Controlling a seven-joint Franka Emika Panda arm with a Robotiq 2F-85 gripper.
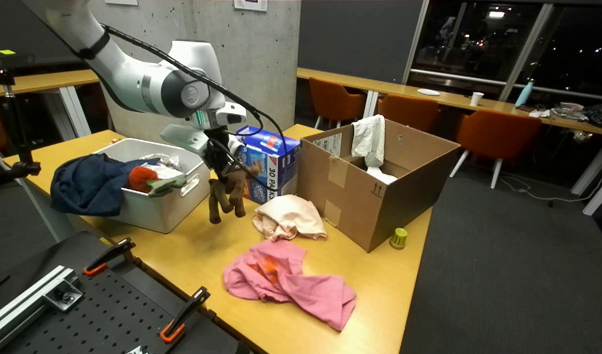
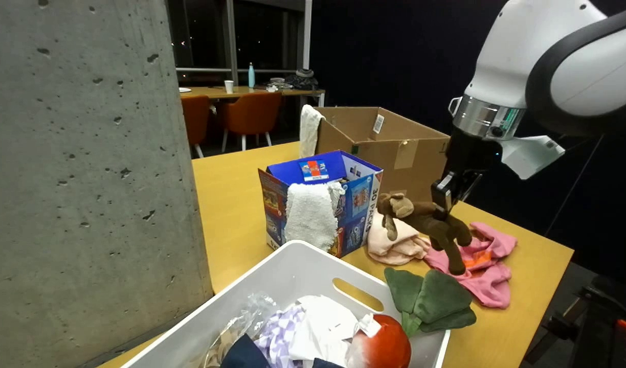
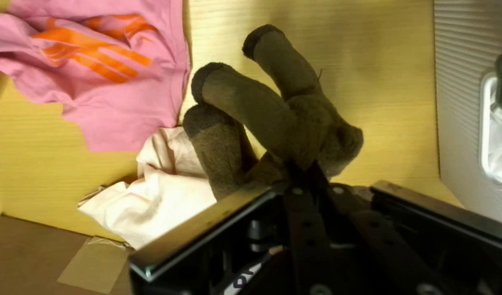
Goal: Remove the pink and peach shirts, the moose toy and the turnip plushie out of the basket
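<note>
I'm holding the brown moose toy (image 2: 420, 214) above the table (image 2: 231, 204), near the blue snack carton (image 2: 357, 198).
My gripper (image 3: 304, 171) is pinching its midsection with both fingers (image 3: 301, 217); the toy's long axis is running nearly level, head pointing toward that carton, plush legs dangling, lighter muzzle showing.

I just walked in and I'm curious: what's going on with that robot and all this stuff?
The robot arm is holding a brown moose toy in its gripper, up above the table and outside the basket. Its job is to take some things out of that basket. The pink shirt and the peach shirt are already out, lying on the table. The turnip plushie is still in there, its green leaves sticking out.
</note>
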